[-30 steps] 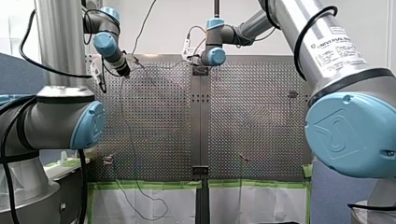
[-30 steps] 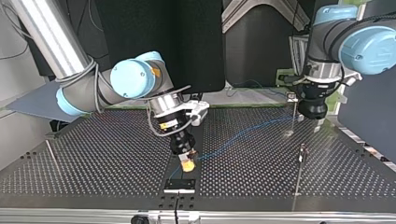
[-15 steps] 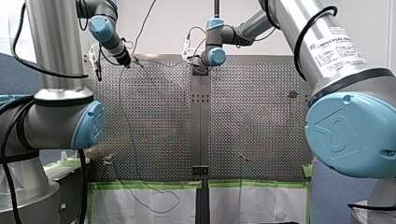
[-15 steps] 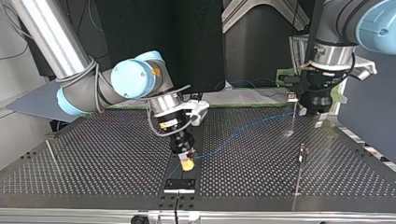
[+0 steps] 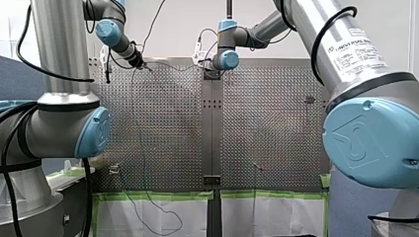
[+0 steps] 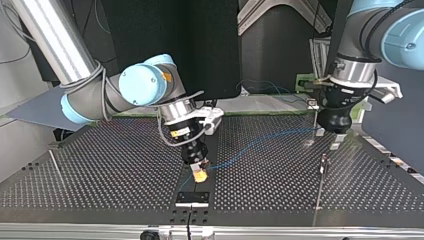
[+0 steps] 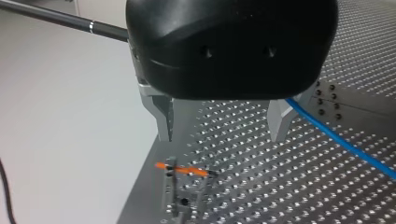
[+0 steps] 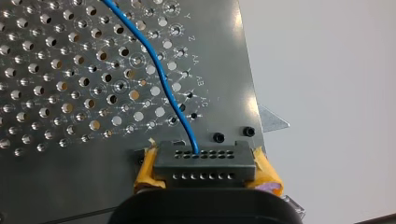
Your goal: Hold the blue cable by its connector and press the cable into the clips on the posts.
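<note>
The blue cable (image 8: 164, 84) runs from its grey connector (image 8: 204, 164), clamped between my right gripper's (image 6: 200, 172) yellow pads (image 8: 144, 170) at mid-table, across the perforated table (image 6: 100, 165) past my left gripper (image 7: 222, 123), whose spread metal fingers (image 7: 161, 116) hover over a clip post (image 7: 169, 186).

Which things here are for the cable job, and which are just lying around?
For the job: blue cable, connector held in my right gripper, posts, my left gripper.
Lying about: green tape, black bracket.
</note>
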{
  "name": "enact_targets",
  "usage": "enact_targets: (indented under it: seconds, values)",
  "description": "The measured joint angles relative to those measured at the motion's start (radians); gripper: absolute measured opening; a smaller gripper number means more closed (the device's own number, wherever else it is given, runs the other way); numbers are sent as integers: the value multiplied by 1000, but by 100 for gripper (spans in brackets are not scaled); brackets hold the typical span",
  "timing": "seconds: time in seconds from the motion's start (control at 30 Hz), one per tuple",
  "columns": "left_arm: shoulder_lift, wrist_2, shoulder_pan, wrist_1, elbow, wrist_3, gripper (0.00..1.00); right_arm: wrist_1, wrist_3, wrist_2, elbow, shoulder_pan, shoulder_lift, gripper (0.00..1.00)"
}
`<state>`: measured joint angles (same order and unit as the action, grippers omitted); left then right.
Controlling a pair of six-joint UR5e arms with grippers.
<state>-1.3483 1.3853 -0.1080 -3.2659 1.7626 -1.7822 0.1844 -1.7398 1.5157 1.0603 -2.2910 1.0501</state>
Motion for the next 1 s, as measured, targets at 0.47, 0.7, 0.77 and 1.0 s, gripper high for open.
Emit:
enact_targets:
  seconds: [0.47, 0.7, 0.77, 1.0]
  values:
    - [-1, 3, 4, 121, 0, -12, 100, 1, 0, 2, 0, 0, 0, 0]
    - [-11, 7, 13, 135, 16, -28, 100, 0, 0, 1, 0, 0, 0, 0]
    - [-13, 10, 16, 136, 20, -27, 100, 0, 0, 1, 0, 0, 0, 0]
    - [-15, 24, 23, 136, 24, -27, 100, 0, -1, 0, 0, 0, 0, 0]
